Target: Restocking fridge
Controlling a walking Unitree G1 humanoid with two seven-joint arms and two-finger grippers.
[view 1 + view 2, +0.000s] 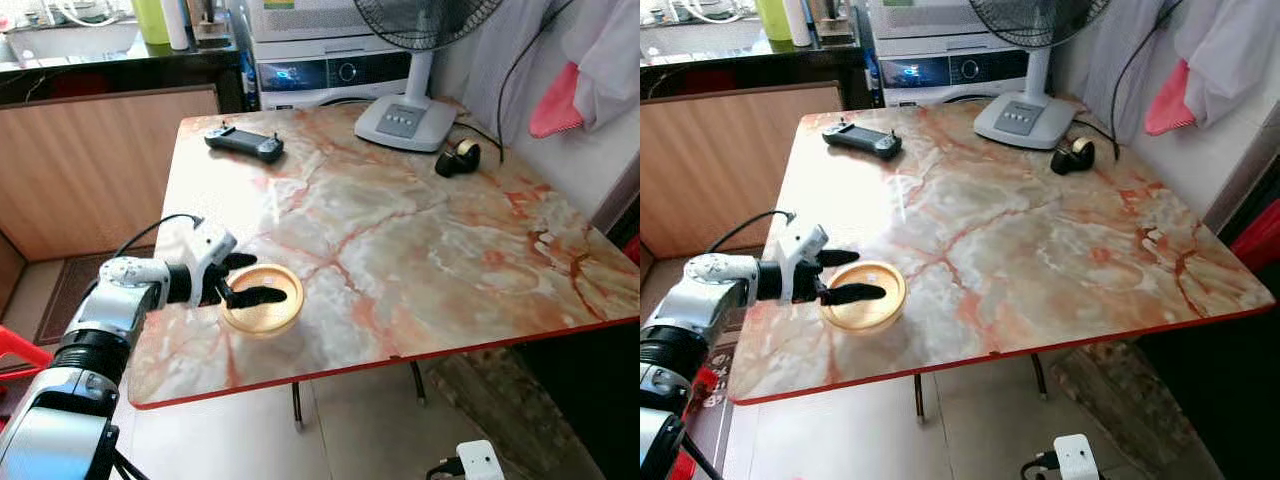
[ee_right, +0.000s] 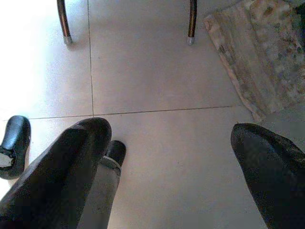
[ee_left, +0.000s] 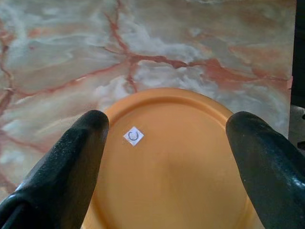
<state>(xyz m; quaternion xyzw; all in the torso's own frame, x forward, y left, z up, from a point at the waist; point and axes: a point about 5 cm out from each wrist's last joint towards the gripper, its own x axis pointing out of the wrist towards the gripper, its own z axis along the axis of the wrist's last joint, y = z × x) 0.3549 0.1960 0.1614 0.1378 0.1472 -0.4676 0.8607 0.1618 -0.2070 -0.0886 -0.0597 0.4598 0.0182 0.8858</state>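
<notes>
Item: round tub with an orange lid, laid flat on the marble-patterned table (image 1: 420,250) near its front left corner. A small white sticker (image 3: 133,136) is seen on the lid's surface in the left wrist view.

Left gripper (image 1: 243,281): held low over the tub's near-left rim, fingers spread wide, one finger (image 3: 71,167) set over each side of the tub. No pinch is made; whether the fingertips touch the tub cannot be told.

Right gripper (image 2: 171,162): hung beside the table and pointed at the tiled floor (image 2: 152,71), fingers spread apart, nothing held. Two table legs (image 2: 191,21), the corner of a mat (image 2: 259,57) and a dark shoe (image 2: 13,143) are seen below it.

Other contents of the table: a black handheld controller (image 1: 245,141) near the far left edge; a white fan base (image 1: 405,122) at the far edge, with the fan head above it; a roll of tape in a black dispenser (image 1: 458,157) just beside the fan base.

Surroundings: a white appliance (image 1: 330,70) behind the table; a wooden panel (image 1: 90,170) to the left; a pink cloth (image 1: 556,103) hung at the right.
</notes>
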